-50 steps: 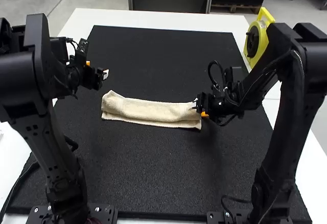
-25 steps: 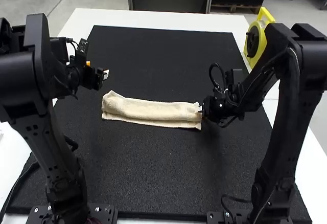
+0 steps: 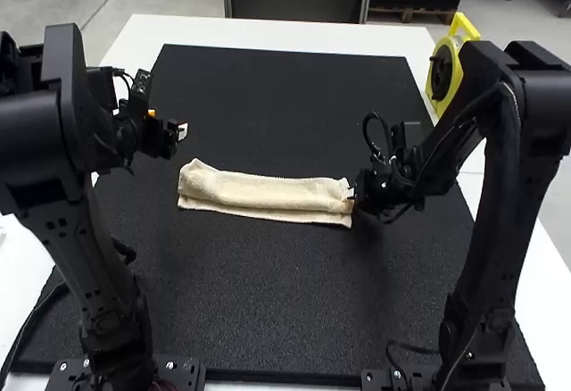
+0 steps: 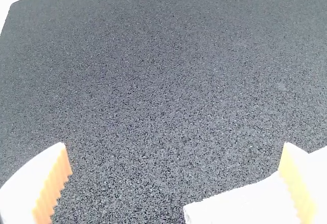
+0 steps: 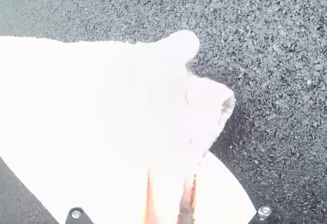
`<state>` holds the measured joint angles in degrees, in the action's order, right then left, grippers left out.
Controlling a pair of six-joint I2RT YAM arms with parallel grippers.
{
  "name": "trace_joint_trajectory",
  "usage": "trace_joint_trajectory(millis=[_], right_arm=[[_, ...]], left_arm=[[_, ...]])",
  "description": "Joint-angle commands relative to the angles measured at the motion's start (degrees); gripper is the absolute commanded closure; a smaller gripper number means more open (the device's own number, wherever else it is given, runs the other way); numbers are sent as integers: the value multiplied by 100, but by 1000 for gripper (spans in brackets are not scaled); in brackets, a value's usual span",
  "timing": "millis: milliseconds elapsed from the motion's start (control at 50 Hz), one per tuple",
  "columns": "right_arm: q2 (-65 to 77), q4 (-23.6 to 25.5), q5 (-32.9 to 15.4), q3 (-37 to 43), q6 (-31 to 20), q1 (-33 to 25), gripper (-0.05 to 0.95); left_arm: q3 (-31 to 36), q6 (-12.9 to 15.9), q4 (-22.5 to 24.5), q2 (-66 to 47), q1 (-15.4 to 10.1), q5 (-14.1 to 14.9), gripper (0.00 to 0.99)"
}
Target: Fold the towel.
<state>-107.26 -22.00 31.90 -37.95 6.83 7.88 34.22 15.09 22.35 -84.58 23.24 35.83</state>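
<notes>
While towel (image 3: 268,193) is lying folded into long narrow strip at centre of frame in high view, left gripper (image 3: 169,123) is hovering at upper left, its fingers standing wide apart and holding nothing. Right gripper (image 3: 351,193) is gripping right end of towel, cloth being pinched between close fingers. Black mat (image 3: 268,293) is lying under towel, on white table (image 3: 268,32). Yellow device with handle (image 3: 458,62) is standing at upper right.
</notes>
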Motion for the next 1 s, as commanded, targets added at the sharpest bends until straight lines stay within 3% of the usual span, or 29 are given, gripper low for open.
trace_joint_trajectory(millis=[0,120,620,980], right_arm=[[-155,20,62,-81,46,109,733],[-163,11,62,-81,46,100,918],[584,38,115,-239,354,56,920],[1129,310,185,-344,574,144,920]], left_arm=[[-12,-59,24,249,31,161,36],[-12,-59,6,249,40,196,36],[-117,-50,41,249,40,213,34],[-170,-50,50,249,31,213,34]])
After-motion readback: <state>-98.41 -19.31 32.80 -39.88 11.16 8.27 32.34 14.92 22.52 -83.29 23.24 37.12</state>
